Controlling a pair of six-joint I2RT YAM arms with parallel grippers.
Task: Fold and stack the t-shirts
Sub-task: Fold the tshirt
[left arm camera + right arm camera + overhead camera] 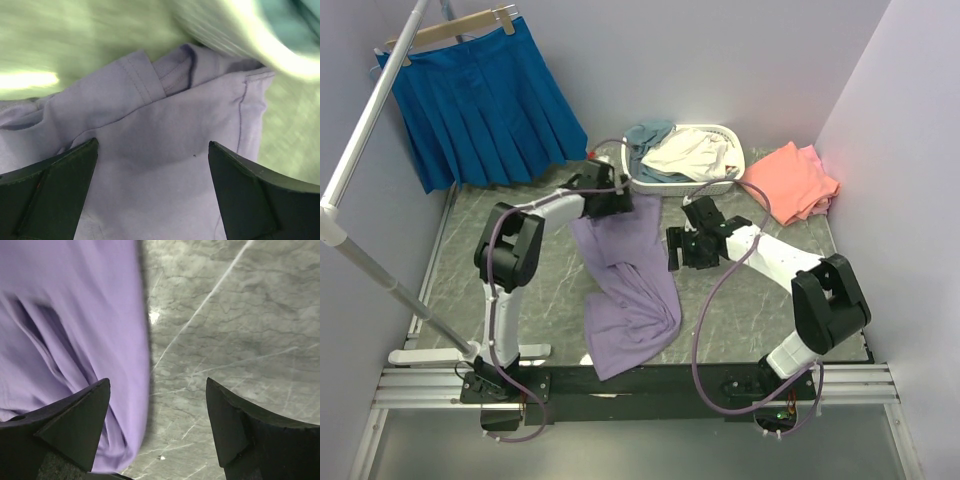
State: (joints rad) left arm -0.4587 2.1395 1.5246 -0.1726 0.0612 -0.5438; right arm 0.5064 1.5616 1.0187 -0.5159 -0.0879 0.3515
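Your white basket (692, 186) at the far side holds a cream tee (685, 152) and a grey-blue tee (648, 133), the lavender tee (630, 290) sprawls in the middle, and your left gripper (152, 150) over its far end and right gripper (157, 385) at its right edge both gape wide, empty.

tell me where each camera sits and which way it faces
Top external: above and behind the bases, looking down on the table; both arms show, lavender t-shirt between them.
Left wrist: wrist-mounted, looks down at the shirt's far end by the basket; open left gripper frames the bottom.
Right wrist: wrist-mounted, looks down at the shirt's edge and bare table; open right gripper frames the bottom.
Shared: all three show the lavender t-shirt.
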